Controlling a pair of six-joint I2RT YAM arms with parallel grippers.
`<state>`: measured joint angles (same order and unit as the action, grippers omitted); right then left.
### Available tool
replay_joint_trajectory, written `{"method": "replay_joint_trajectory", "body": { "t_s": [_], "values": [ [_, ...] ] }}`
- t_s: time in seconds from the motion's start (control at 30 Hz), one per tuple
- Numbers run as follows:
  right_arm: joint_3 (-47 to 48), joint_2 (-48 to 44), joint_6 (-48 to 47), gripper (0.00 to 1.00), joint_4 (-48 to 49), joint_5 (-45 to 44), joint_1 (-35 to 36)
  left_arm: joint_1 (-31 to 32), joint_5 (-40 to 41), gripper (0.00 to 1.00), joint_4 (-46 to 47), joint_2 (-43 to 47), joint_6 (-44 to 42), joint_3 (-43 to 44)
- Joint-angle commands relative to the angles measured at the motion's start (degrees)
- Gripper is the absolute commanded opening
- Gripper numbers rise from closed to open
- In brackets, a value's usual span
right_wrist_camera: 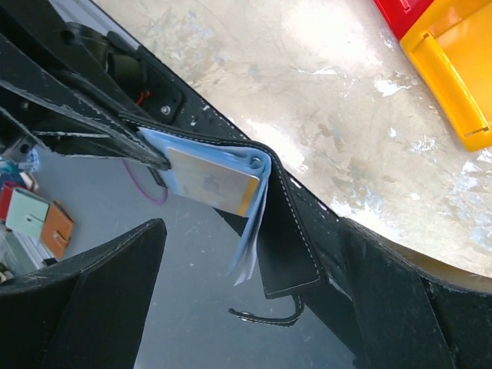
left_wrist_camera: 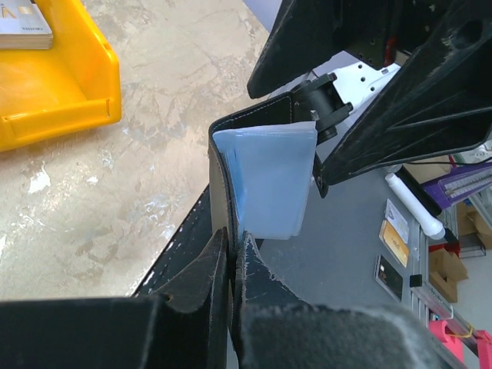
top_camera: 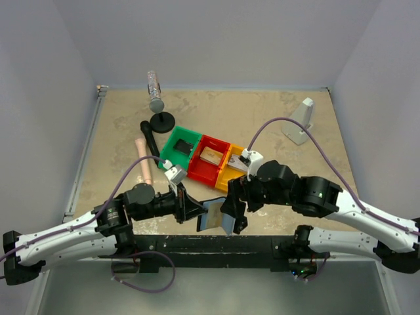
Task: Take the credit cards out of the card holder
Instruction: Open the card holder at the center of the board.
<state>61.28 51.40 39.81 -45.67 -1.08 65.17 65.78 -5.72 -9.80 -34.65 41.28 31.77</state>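
Pinching one black edge of the card holder point(left_wrist_camera: 265, 181), the left tool point(left_wrist_camera: 231, 250) is clamped tight, holding it off the desk point(left_wrist_camera: 138, 154) at the near edge. The right tool point(right_wrist_camera: 254, 261) gapes wide, one finger either side of the holder, where a beige card point(right_wrist_camera: 211, 182) pokes out.

L gripper point(left_wrist_camera: 231, 247) clamped shut, R gripper point(top_camera: 234, 211) gaping (arms angled inward).
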Motion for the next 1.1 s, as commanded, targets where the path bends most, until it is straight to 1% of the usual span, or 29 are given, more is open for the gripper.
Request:
{"method": "replay_joint_trajectory", "body": {
  "t_s": [0.0, 0.1, 0.2, 0.27, 0.33, 0.4, 0.53, 0.6, 0.63, 0.7, 0.73, 0.77, 0.8, 0.83, 0.87, 0.9, 0.93, 0.97, 1.07],
  "values": [
    [-0.18, 0.02, -1.23, 0.99, -1.26, -1.82, -0.21, 0.32, -1.31, 0.0, 3.21, 0.9, -0.67, 1.98],
    [-2.64, -0.24, -1.23, 0.98, 0.22, -1.03, -0.3, 0.32, -1.58, 0.0, 4.79, 2.04, -0.23, 0.32],
    [-5.81, -1.12, -0.97, 0.94, 3.65, 0.91, -0.3, 0.32, -1.49, 0.0, 5.93, 3.36, 0.47, -1.53],
    [-7.13, -1.12, -0.88, 0.89, 5.23, 3.71, -0.3, 0.32, -1.4, 0.0, 6.81, 4.15, 1.0, -2.5],
    [-8.01, -1.04, -1.05, 0.81, 6.73, 5.38, -0.3, 0.32, -1.4, 0.0, 7.78, 4.77, 1.44, -3.38],
    [-9.15, -1.47, -0.79, 0.7, 8.48, 6.7, -0.3, 0.32, -1.49, 0.0, 8.13, 5.21, 1.61, -3.91],
    [-11.7, -2.35, -0.53, 0.42, 12.26, 8.64, -0.39, 0.32, -1.14, 0.0, 8.05, 5.21, 1.88, -5.31],
    [-13.19, -2.35, -0.09, 0.32, 13.67, 8.99, -0.39, 0.32, -0.27, 0.0, 8.13, 5.21, 2.4, -6.89],
    [-13.9, -2.18, 0.0, 0.26, 14.11, 9.08, -0.48, 0.32, 0.09, 0.0, 8.39, 5.21, 2.67, -7.94],
    [-14.87, -1.48, 0.26, 0.01, 14.64, 8.82, -0.48, 0.32, 1.05, 0.0, 8.84, 5.21, 3.46, -10.4],
    [-15.3, -1.21, 0.35, 0.0, 14.82, 8.47, -0.48, 0.32, 1.84, 0.0, 11.01, 5.12, 3.72, -11.46],
    [-15.74, -0.69, 0.18, 0.0, 15.08, 8.03, -0.48, 0.32, 2.54, 0.08, 11.56, 5.04, 4.07, -12.51],
    [-16.1, -0.16, 0.0, 0.0, 15.08, 7.24, -0.57, 0.32, 2.99, 0.24, 12.34, 5.04, 4.42, -13.48],
    [-16.45, 0.28, -0.08, 0.0, 14.91, 6.45, -0.57, 0.23, 3.69, 0.35, 12.96, 4.95, 4.69, -14.53],
    [-16.71, 0.89, -0.26, 0.0, 15.08, 5.92, -0.57, 0.23, 4.74, 0.44, 13.31, 4.86, 4.69, -15.41],
    [-17.24, 1.42, -0.35, 0.0, 15.52, 5.39, -0.57, 0.23, 5.44, 0.5, 12.97, 4.95, 4.86, -15.86],
    [-17.76, 2.03, -0.26, 0.0, 15.87, 4.87, -0.74, 0.23, 7.89, 0.56, 12.01, 5.3, 5.39, -16.21],
    [-18.21, 2.74, -0.17, 0.0, 16.4, 4.69, -1.0, 0.23, 9.22, 0.6, 11.22, 5.65, 5.48, -16.56],
    [-19.79, 5.2, 0.26, 0.0, 19.64, 5.3, -2.32, 0.23, 14.49, 0.67, 6.47, 8.28, 6.01, -17.44]
  ]
}}
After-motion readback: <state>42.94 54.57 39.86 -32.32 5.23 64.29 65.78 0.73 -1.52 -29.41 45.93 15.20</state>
